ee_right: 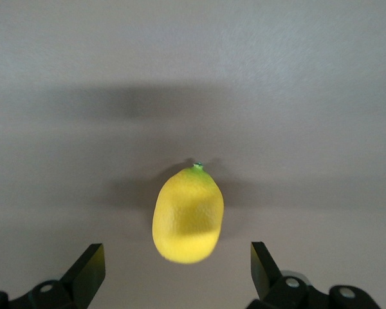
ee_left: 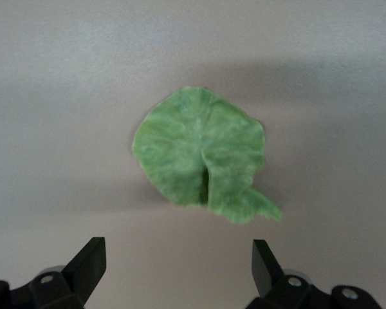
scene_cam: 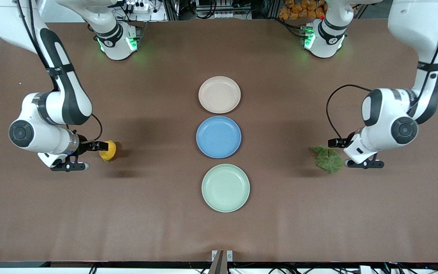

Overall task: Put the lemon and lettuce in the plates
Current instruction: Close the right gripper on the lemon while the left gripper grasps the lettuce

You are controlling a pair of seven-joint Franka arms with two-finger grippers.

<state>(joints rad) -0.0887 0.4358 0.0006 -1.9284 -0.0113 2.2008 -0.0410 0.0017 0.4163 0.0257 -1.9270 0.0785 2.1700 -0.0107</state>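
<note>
The lemon (scene_cam: 108, 150) lies on the brown table toward the right arm's end. My right gripper (scene_cam: 84, 156) is open right beside it; in the right wrist view the lemon (ee_right: 188, 215) sits just ahead of the open gripper (ee_right: 178, 261), untouched. The lettuce (scene_cam: 329, 159) lies flat toward the left arm's end. My left gripper (scene_cam: 340, 153) is open next to it; in the left wrist view the leaf (ee_left: 202, 154) lies ahead of the open gripper (ee_left: 178, 257). The beige-pink plate (scene_cam: 219, 94) and the mint green plate (scene_cam: 225, 187) are empty at mid-table.
A blue plate (scene_cam: 218, 137) sits between the two task plates, in one line with them; the beige-pink one is farthest from the front camera, the mint green one nearest. Both arms' bases (scene_cam: 118, 42) stand along the table's back edge.
</note>
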